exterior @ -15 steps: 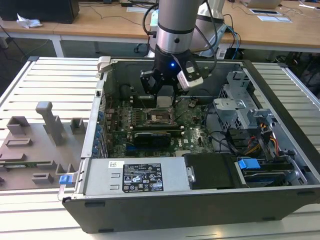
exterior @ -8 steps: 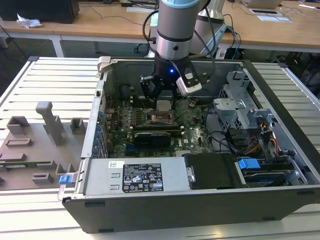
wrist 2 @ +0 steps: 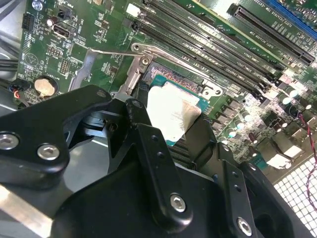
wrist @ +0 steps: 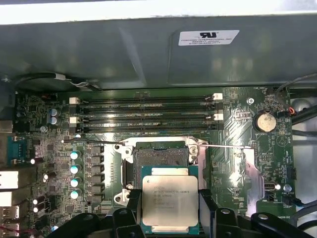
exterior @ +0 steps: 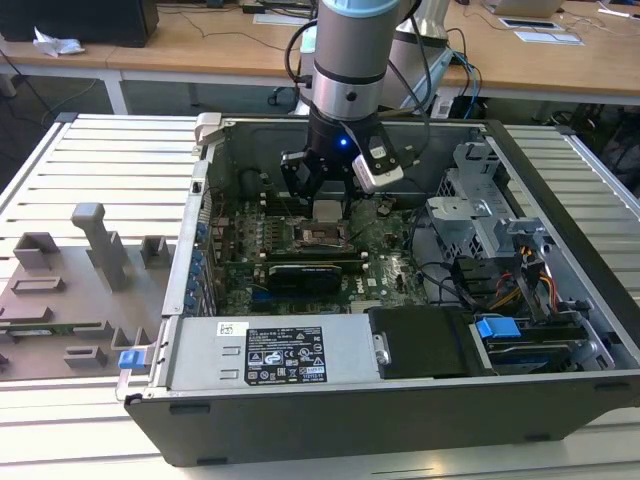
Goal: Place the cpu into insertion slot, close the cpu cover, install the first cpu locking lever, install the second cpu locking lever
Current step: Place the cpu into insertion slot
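**Chip held in the claw, just short of the socket**

The black two-fingered claw (wrist: 170, 210) is opened wide to hold a flat square chip of dull silver-beige metal with a thin green rim (wrist: 170, 202). One finger (wrist: 132, 210) presses each of two opposite edges. In the exterior view the chip (exterior: 327, 210) hangs under the claw (exterior: 326, 192) at about 12 o'clock of the square dark socket with a grey metal surround (exterior: 320, 237). It is just beside the socket and appears to be above it, not seated. In the first wrist view the chip covers the nearer edge of the socket (wrist: 156, 157), and the rest of the recess lies bare.

Handling, as a judgement: the chip is light, thin and stiff. Its smooth metal top would slip under a loose hold. The contacts on its underside and those in the socket are probably fragile. The opposite edges, at the rim, are the sound place to grip it, as here.

Being square, the chip has no long axis. It lies flat, metal top towards the first wrist camera, with its edges parallel to the socket's.

A thin bright wire lever (wrist: 94, 143) runs out from the surround. Long narrow black memory slots (exterior: 305, 272) lie at 6 o'clock of the socket in the exterior view, on a green circuit board (wrist: 237, 101) inside a dark grey open computer case (exterior: 560, 300).
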Motion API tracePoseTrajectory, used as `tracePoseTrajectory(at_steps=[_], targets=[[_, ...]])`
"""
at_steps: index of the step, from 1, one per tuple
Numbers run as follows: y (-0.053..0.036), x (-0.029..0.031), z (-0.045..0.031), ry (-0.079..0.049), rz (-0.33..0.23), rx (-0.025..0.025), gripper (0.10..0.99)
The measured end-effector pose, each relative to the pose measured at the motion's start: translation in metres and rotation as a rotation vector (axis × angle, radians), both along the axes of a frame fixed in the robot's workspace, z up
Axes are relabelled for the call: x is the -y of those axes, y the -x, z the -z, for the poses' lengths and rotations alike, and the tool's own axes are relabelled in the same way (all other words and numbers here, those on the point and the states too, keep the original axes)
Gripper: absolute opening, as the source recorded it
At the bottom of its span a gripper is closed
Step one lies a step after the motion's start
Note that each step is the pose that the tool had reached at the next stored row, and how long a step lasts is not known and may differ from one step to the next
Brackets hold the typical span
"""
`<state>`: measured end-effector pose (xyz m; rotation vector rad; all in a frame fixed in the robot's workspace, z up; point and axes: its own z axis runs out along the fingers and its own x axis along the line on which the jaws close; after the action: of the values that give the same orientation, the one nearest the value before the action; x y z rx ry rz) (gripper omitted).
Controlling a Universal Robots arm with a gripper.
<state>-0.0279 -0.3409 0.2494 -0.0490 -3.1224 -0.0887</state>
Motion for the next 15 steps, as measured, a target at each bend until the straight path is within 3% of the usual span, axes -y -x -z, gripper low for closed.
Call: tracePoseTrajectory(at_steps=[15], targets=[[0.0000,0.0000,0.0017,0.010,0.247,0.0000,0.545]])
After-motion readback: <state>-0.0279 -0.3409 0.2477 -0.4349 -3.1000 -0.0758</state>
